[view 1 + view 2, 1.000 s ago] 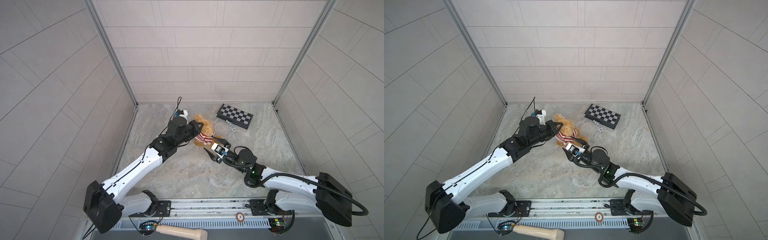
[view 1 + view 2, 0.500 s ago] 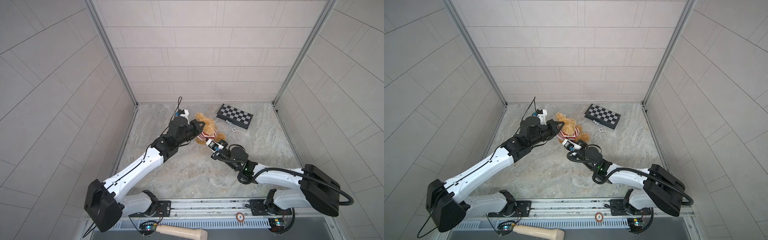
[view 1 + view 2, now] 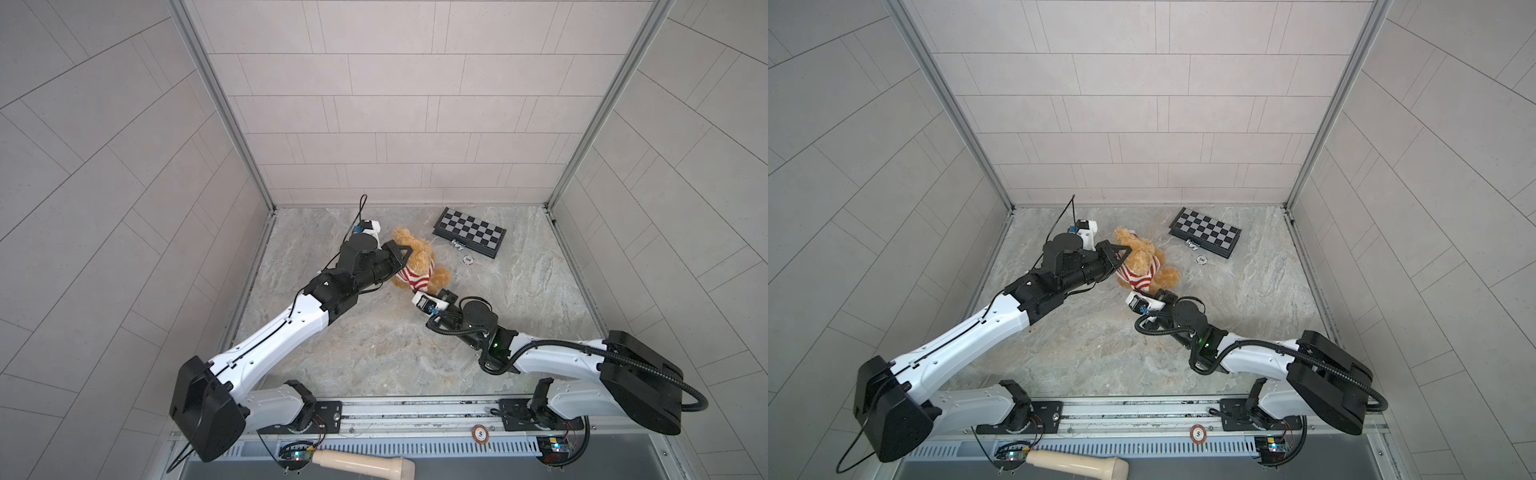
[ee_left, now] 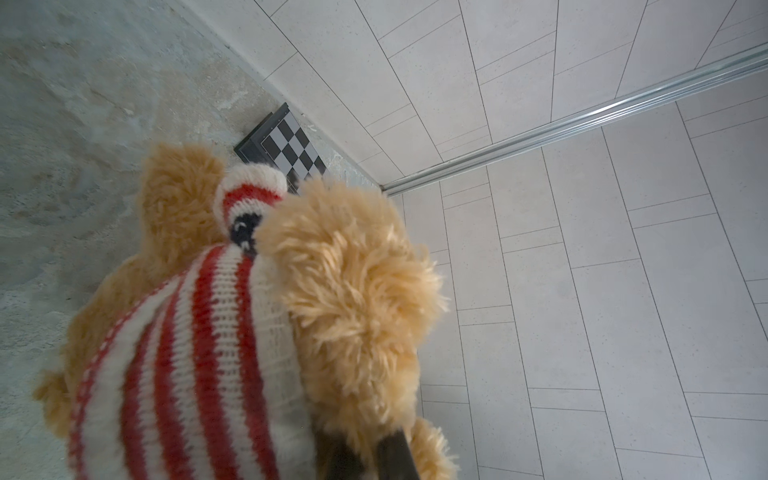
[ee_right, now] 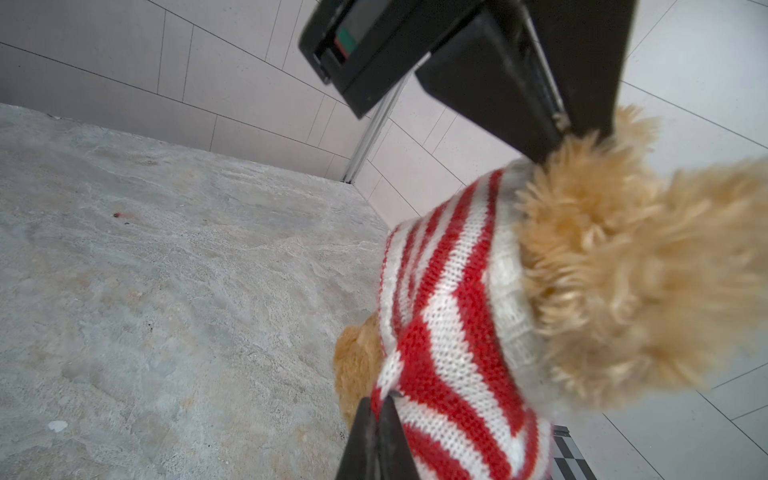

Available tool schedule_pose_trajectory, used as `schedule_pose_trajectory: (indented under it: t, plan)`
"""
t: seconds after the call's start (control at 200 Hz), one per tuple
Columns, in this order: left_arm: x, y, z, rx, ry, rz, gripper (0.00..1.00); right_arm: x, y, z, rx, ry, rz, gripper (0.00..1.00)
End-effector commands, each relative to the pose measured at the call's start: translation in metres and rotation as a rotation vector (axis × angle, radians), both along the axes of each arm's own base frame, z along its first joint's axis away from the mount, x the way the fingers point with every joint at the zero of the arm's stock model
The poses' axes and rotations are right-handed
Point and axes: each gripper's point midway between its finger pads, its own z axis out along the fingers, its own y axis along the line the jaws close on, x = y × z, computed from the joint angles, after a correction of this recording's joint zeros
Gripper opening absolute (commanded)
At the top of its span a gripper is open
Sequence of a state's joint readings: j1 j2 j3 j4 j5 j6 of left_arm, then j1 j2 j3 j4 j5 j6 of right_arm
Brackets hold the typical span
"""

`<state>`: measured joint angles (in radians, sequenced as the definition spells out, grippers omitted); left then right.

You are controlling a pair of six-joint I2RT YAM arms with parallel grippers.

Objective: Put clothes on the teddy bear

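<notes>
Now that the right gripper point(image 5: 379, 409) has snapped shut, having stood wide a second ago, its two dark fingertips pinch the lower hem of the sweater point(image 5: 449, 316), a red-and-white striped knit. Nearest the viewer in both top views, the right arm reaches forward from the front rail. It has moved in to the toy and drawn back a little over the last second, so this grip is fresh.

Just beyond it, the teddy bear point(image 3: 419, 262), a fluffy golden-tan plush, rests on the marbled table point(image 3: 374, 353), left of centre and toward the back. The sweater is already over its head and around its chest, with tan fur showing past the hem. One knit sleeve point(image 4: 249, 195) sticks out, and it cannot be told whether a paw fills it.

On the left of the bear, the left gripper point(image 3: 401, 251) stays clamped at the nape as before. Its fingers are buried in fur right beside the collar.

The change likely means the arms are set for a pull. One anchors the bear while the other can draw the hem down over the belly. Dressing looks well along but unfinished.

Farther back, well apart from the bear, a folded chessboard point(image 3: 469, 230) lies near the back wall, with a small white disc point(image 3: 468, 259) just in front of it.
</notes>
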<state>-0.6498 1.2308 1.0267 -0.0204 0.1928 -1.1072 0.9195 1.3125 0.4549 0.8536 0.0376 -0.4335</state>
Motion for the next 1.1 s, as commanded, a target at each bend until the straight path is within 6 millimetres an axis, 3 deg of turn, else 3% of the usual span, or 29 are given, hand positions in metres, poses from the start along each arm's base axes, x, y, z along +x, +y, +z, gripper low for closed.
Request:
schedule_pose_trajectory:
  t: [0.0,0.1,0.511,0.576,0.651,0.796,0.876,0.991,1.096]
  plan:
    - [0.005,0.002,0.044,-0.064,-0.118,0.003,0.0,-0.013,0.006,-0.059,-0.154,0.123,0.084,0.0]
    - [0.003,0.0,0.051,-0.079,-0.141,-0.013,0.0,-0.006,0.003,-0.085,-0.165,0.202,0.062,0.0]
    - [-0.004,0.009,0.065,-0.074,-0.206,-0.031,0.0,0.016,-0.027,-0.117,-0.02,0.399,-0.058,0.0]
    - [-0.005,0.008,0.061,-0.061,-0.207,-0.042,0.0,0.005,-0.023,-0.102,0.031,0.374,-0.006,0.0]
    - [-0.005,0.003,0.053,-0.019,-0.212,-0.079,0.0,-0.01,-0.016,-0.071,0.067,0.326,0.049,0.01]
    - [-0.012,-0.019,0.031,0.135,-0.256,-0.271,0.0,-0.042,-0.019,0.013,0.207,0.222,0.168,0.37]
    - [-0.021,-0.031,0.021,0.246,-0.29,-0.43,0.0,-0.059,-0.029,0.047,0.27,0.205,0.212,0.58]
    - [-0.05,-0.044,0.019,0.384,-0.365,-0.642,0.0,-0.071,-0.047,0.067,0.284,0.21,0.211,0.63]
    - [-0.09,-0.057,0.028,0.424,-0.444,-0.853,0.0,-0.053,-0.072,0.071,0.371,0.217,0.158,0.67]
